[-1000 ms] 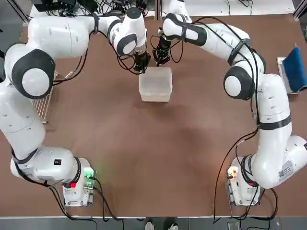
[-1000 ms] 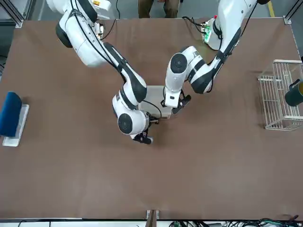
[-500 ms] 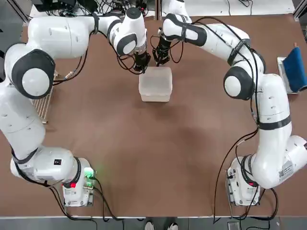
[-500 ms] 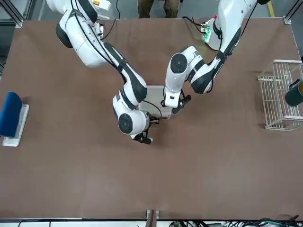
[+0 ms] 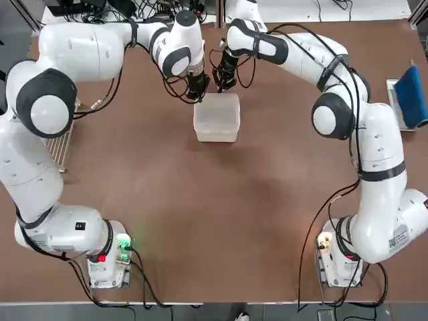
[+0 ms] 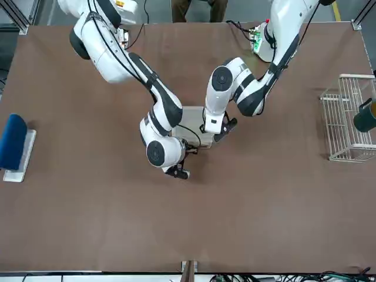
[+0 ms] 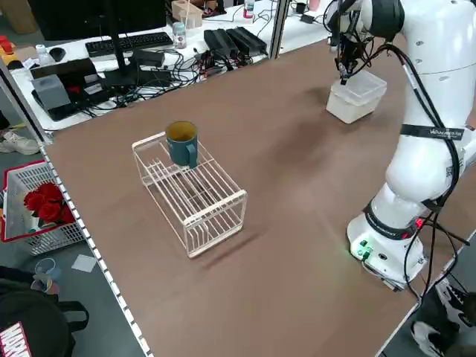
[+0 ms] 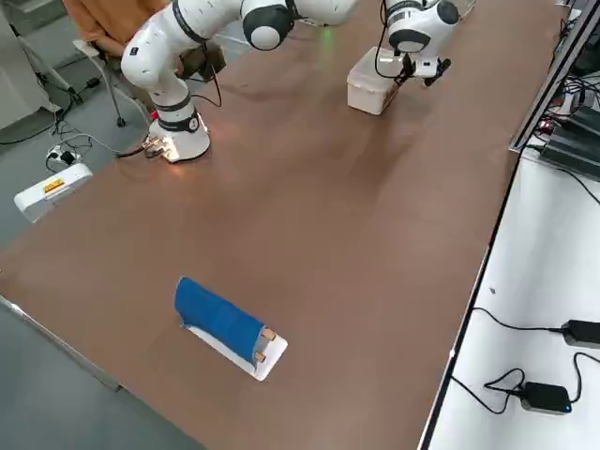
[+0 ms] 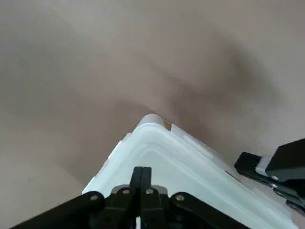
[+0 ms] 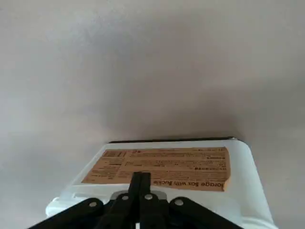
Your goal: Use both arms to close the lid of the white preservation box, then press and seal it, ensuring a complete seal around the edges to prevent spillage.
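So the whitish translucent plastic food box [image 5: 217, 130] is on the brown desk [image 5: 200, 221], out toward the side across from the arm bases. Both pincers are at the box's far edge: the left arm's black two-finger pincer [image 9: 142, 170] by the far left corner, the right arm's black two-finger pincer [image 10: 141, 174] toward the right end of that edge. From either one, most of the box lies back toward the bases. Nearer arm? Close call, both are right by it, but I'd give it to the left. Long axis looks like it runs from the bases out to that far edge, though the arms cover that end so don't quote me.

Both pincers are clenched with nothing in them, which imo suits pushing down on a lid. Can't tell if either tip is actually touching.

Looks-wise: milky, rounded corners, raised rim, brown printed label [image 10: 190, 167] peeling a bit at one corner. The matching translucent lid [image 9: 157, 148] seems to be over the box, but I can't confirm the edges are sealed. I'd press near the rim, evenly, or one side might pop up.
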### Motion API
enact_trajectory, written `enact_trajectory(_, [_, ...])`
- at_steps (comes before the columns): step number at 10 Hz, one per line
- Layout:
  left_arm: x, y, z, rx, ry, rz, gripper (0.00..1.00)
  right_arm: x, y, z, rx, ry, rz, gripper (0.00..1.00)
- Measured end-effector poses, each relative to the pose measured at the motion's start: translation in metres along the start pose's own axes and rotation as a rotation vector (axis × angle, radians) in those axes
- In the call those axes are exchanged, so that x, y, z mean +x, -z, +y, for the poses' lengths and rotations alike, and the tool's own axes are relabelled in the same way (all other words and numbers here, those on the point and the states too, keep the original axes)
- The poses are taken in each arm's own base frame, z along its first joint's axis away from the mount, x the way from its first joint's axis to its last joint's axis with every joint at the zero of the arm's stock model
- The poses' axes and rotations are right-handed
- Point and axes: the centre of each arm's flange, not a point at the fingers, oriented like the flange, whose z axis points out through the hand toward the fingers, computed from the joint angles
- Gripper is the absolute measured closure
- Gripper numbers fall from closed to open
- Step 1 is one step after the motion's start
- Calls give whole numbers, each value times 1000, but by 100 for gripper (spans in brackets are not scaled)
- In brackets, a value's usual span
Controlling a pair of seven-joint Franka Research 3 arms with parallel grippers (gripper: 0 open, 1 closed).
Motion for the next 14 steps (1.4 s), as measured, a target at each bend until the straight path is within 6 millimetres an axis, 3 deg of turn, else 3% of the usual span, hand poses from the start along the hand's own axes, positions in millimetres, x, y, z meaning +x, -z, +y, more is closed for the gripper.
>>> enact_trajectory(14, [0, 0, 0, 0, 0, 0, 99, -3, -4, -1, -2, -11, -9, 99])
